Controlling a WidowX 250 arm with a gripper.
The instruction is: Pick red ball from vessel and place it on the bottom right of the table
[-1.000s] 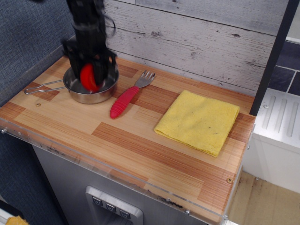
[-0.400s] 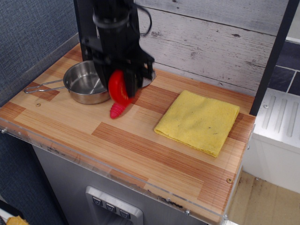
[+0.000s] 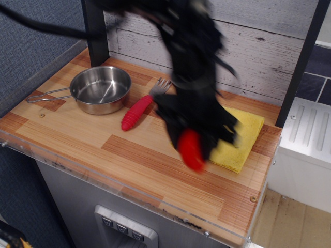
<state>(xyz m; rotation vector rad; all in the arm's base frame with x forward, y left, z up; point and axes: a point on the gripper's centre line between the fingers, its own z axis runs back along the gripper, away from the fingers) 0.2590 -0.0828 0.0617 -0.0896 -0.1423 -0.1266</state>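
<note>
My gripper (image 3: 195, 145) is shut on the red ball (image 3: 190, 150) and holds it above the wooden table (image 3: 129, 160), over its right half next to the yellow cloth. The arm is blurred by motion and hides part of the cloth. The steel vessel (image 3: 101, 89) stands empty at the back left, its thin wire handle pointing left.
A fork with a ribbed red handle (image 3: 137, 112) lies right of the vessel. A folded yellow cloth (image 3: 240, 139) lies at the right, partly behind the arm. A grey plank wall runs along the back. The clear acrylic edge (image 3: 124, 192) lines the front.
The gripper has lifted the red ball out of the vessel and carried it right and forward, from over the fork to beside the yellow cloth. The vessel stands empty.
</note>
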